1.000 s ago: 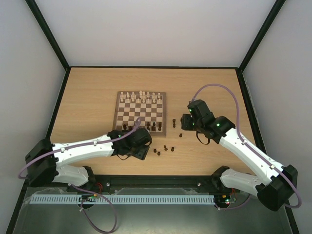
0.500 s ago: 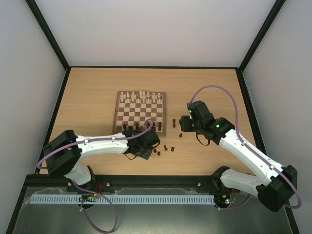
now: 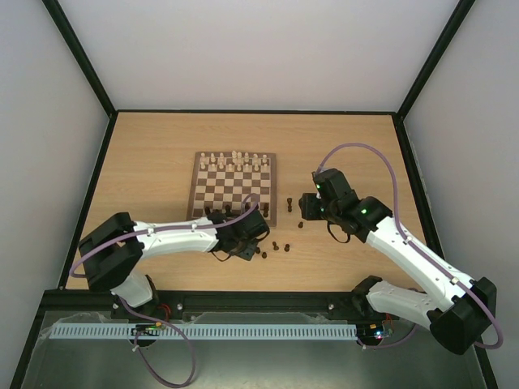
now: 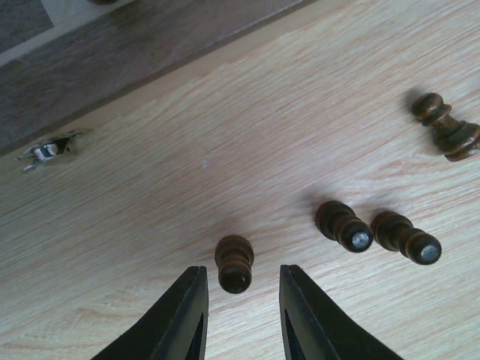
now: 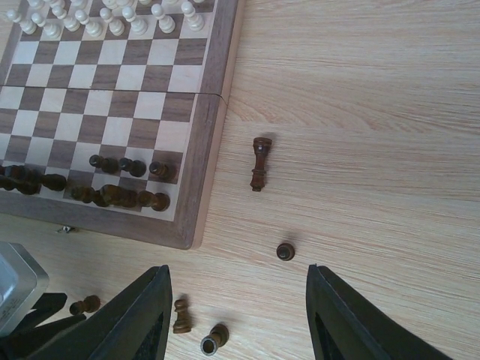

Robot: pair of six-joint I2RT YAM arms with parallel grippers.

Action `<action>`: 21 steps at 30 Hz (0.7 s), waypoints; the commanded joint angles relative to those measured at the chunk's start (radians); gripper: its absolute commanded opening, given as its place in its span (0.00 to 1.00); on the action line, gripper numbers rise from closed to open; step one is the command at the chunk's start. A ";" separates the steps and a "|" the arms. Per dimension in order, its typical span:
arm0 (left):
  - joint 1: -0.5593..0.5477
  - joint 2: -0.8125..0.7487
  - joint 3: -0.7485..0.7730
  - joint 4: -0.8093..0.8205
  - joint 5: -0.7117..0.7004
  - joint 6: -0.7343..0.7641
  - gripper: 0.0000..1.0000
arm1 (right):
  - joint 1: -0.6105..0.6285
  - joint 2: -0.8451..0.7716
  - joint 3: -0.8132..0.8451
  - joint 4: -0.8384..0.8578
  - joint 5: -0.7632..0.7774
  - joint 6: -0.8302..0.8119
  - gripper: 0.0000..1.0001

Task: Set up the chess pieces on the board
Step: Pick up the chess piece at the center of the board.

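Off the board's near edge, a dark brown pawn [image 4: 235, 262] stands upright on the tabletop. My left gripper [image 4: 242, 270] is open around it, one fingertip on each side, with a narrow gap on both sides. Two more dark pieces [image 4: 343, 225] [image 4: 405, 236] stand upright to its right, and another [image 4: 446, 127] stands further off. The board [image 3: 272, 190] holds several dark pieces [image 5: 124, 196] in its near rows. My right gripper [image 5: 238, 270] hangs wide open and empty above the table right of the board, over a dark pawn [image 5: 285, 251] and a taller dark piece [image 5: 260, 163].
Cream-white chessmen [image 5: 112, 22] fill the board's far rows. A small metal latch [image 4: 49, 150] sits on the board's near edge. The left arm [image 3: 170, 237] stretches across the near table. Loose dark pieces [image 3: 276, 245] lie between the two grippers.
My left arm has swung right, from the board's near edge to the loose pieces, and its jaws have narrowed around the pawn. The right arm has barely moved.
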 commanded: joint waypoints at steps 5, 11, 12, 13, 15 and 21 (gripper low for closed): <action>0.022 0.012 -0.011 0.017 -0.003 0.018 0.27 | -0.004 -0.013 -0.016 0.004 -0.013 -0.016 0.50; 0.027 0.020 -0.019 0.019 -0.002 0.022 0.27 | -0.004 -0.013 -0.019 0.004 -0.017 -0.016 0.50; 0.027 0.021 -0.021 0.018 -0.002 0.021 0.27 | -0.004 -0.013 -0.021 0.004 -0.016 -0.016 0.50; 0.029 0.023 -0.021 0.018 -0.002 0.022 0.28 | -0.003 -0.013 -0.020 0.005 -0.016 -0.016 0.50; 0.029 0.029 -0.022 0.019 0.000 0.022 0.29 | -0.004 -0.013 -0.022 0.007 -0.020 -0.016 0.50; 0.031 0.043 -0.023 0.020 -0.002 0.021 0.29 | -0.004 -0.015 -0.023 0.006 -0.021 -0.016 0.50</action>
